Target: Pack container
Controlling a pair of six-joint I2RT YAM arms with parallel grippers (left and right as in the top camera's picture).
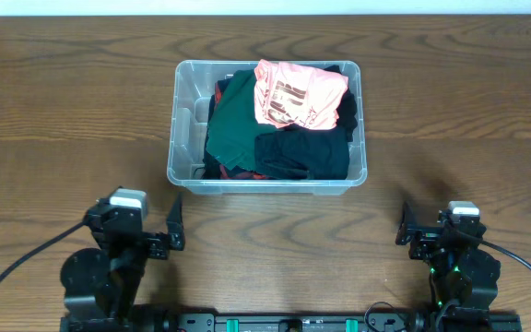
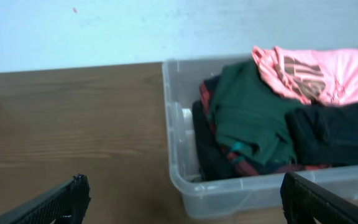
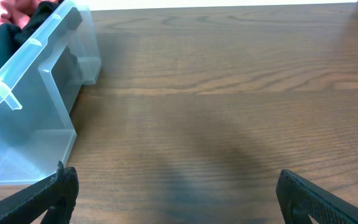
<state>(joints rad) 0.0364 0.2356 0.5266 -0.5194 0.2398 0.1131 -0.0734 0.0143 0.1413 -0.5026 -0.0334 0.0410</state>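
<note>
The container [image 1: 184,138] sits in the upper middle of the overhead frame, flat on the counter [image 1: 63,111], with its long sides running across the picture. Folded clothes rise above its rim. A pink garment [image 1: 298,92] with dark print lies on top toward the upper right, a dark green garment [image 1: 233,120] lies left of it, and a black garment [image 1: 307,152] fills the lower right. A strip along the inside of the left wall is bare (the wood shows through the clear plastic).

Brown wood lies open on every side of the bin. There are wide stretches to left and right, a narrower band up to the pale wall [image 1: 431,5] at the top edge, and another band down to the two arms at the bottom. The left fingers [image 1: 175,224] are at lower left and the right fingers [image 1: 404,224] at lower right, both apart from the container. A black cable [image 1: 17,267] loops out from the left arm's wrist.

The left wrist view shows the pile from the side, with a dark red edge under the green that is barely seen from above. Its fingertips sit in the two bottom corners, spread wide and holding nothing. The right wrist view catches only the bin's corner at the left edge, with bare counter ahead. Those fingers too are spread wide and grip nothing.
</note>
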